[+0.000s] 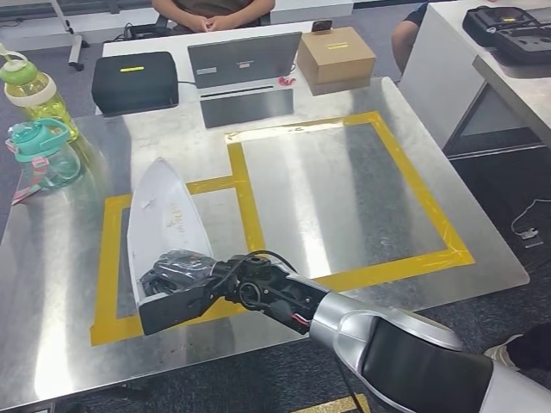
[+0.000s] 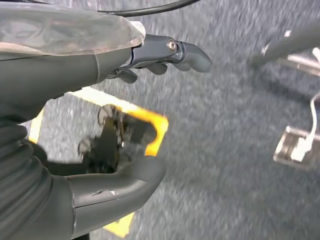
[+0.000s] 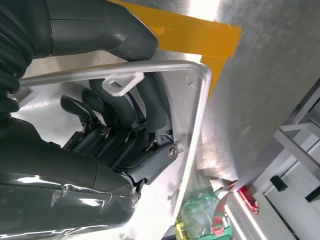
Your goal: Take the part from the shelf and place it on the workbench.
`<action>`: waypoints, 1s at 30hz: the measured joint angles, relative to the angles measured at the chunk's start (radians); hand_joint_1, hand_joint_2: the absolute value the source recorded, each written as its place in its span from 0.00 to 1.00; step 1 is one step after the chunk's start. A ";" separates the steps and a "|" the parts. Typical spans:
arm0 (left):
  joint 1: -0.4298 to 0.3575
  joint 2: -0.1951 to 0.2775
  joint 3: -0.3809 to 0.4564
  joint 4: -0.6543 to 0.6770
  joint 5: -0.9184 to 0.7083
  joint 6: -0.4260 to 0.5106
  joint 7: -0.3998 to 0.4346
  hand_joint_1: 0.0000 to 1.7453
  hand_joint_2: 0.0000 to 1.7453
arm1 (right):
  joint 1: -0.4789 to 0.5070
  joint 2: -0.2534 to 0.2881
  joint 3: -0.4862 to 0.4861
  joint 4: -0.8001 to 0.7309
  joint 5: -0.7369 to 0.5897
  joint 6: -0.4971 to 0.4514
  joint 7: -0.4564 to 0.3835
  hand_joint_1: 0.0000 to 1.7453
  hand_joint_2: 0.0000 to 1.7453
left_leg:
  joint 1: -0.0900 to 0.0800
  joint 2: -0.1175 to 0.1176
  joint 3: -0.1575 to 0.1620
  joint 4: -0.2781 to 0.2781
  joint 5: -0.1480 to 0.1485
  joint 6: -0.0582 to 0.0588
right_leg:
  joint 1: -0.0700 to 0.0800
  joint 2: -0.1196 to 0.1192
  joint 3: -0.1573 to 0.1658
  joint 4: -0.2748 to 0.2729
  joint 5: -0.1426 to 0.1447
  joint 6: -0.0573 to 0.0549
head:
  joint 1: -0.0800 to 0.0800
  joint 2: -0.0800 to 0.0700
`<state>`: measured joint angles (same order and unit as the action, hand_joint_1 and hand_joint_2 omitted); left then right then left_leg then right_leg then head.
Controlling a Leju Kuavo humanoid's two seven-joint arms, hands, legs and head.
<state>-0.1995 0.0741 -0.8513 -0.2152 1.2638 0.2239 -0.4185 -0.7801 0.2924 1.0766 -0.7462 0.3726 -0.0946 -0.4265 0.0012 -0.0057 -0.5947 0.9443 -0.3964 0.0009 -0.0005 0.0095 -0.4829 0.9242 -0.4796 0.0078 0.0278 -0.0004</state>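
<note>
The part (image 1: pixel 163 215) is a white, iron-shaped plastic shell with its pointed end facing away from me. It lies over the small yellow-taped rectangle (image 1: pixel 110 258) at the left of the steel workbench (image 1: pixel 390 284). My right arm reaches across from the lower right, and my right hand (image 1: pixel 178 288) grips the part's wide near end. In the right wrist view the fingers (image 3: pixel 124 125) curl inside the white rim (image 3: pixel 196 115) and the thumb (image 3: pixel 113 35) presses on the outside. Whether the part rests flat on the steel I cannot tell. My left hand (image 2: pixel 56 75) hangs over grey carpet, fingers apart, holding nothing.
A larger yellow-taped square (image 1: pixel 416 181) marks the bench's right half. Two water bottles (image 1: pixel 33 86) (image 1: pixel 42 151) stand at the far left. A black case (image 1: pixel 135 82), a laptop (image 1: pixel 244 60) and a cardboard box (image 1: pixel 336 56) line the far side, with a seated person (image 1: pixel 211 13) behind.
</note>
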 joint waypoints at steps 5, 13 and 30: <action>0.002 0.000 -0.003 0.000 -0.002 0.032 0.004 0.00 1.00 | 0.000 0.005 0.001 0.001 -0.004 0.000 -0.007 0.95 1.00 | 0.000 0.000 0.000 0.000 0.000 0.000 | 0.000 0.000 0.000 0.000 0.000 0.000 | 0.000 0.000; 0.004 0.000 -0.004 0.000 0.006 0.027 0.013 0.00 0.00 | 0.000 0.012 0.005 0.002 -0.011 0.000 -0.010 0.00 0.00 | 0.000 0.000 0.000 0.000 0.000 0.000 | 0.000 0.000 0.000 0.000 0.000 0.000 | 0.000 0.000; 0.007 0.000 -0.004 0.000 0.014 0.027 0.040 0.00 0.00 | 0.000 0.016 0.006 0.003 -0.021 0.001 -0.010 0.00 0.00 | 0.000 0.000 0.000 0.000 0.000 0.000 | 0.000 0.000 0.000 0.000 0.000 0.000 | 0.000 0.000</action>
<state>-0.1923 0.0744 -0.8549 -0.2152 1.2776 0.2510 -0.3784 -0.7804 0.3086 1.0830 -0.7427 0.3517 -0.0938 -0.4368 0.0012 -0.0058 -0.5947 0.9442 -0.3964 0.0009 -0.0005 0.0094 -0.4829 0.9242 -0.4797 0.0077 0.0282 -0.0004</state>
